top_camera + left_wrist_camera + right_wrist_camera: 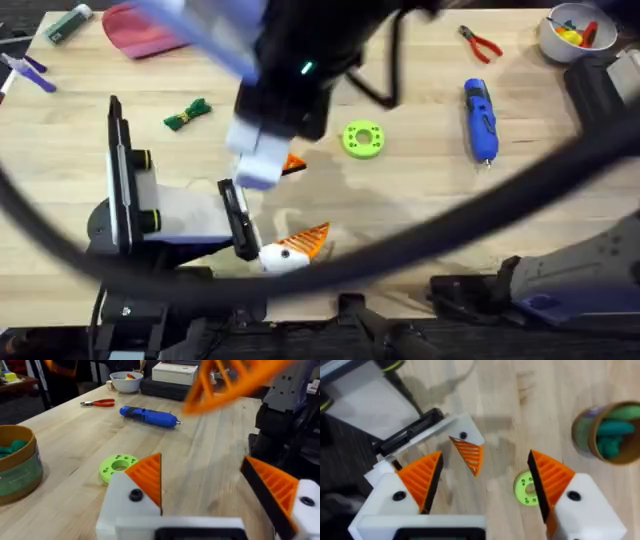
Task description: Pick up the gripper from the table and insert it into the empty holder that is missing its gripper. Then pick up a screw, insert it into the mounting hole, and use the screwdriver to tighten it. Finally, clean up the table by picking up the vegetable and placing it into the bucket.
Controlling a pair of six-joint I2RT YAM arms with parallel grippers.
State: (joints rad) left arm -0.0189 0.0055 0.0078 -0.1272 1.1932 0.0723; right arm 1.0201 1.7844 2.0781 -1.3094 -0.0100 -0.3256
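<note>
The orange ribbed gripper (470, 453) sits in a white holder finger with a dark mounting hole, on my left gripper (205, 485). That gripper is open and lies low over the table's middle (300, 200). My right gripper (485, 480) hovers over the holder, open and holding nothing; in the overhead view it is a blurred white tip (258, 160). The blue screwdriver (480, 120) (150, 416) lies to the right. The green vegetable (187, 114) lies at the left. The tan bucket (17, 462) (605, 432) holds green pieces. The screw is out of view.
A green disc (362, 138) (117, 467) (525, 487) lies just right of the holder. Red-handled pliers (482, 42) and a white bowl (572, 35) sit at the far right. A red cloth (140, 30) and pens lie far left. The right arm's dark bulk crosses the overhead view.
</note>
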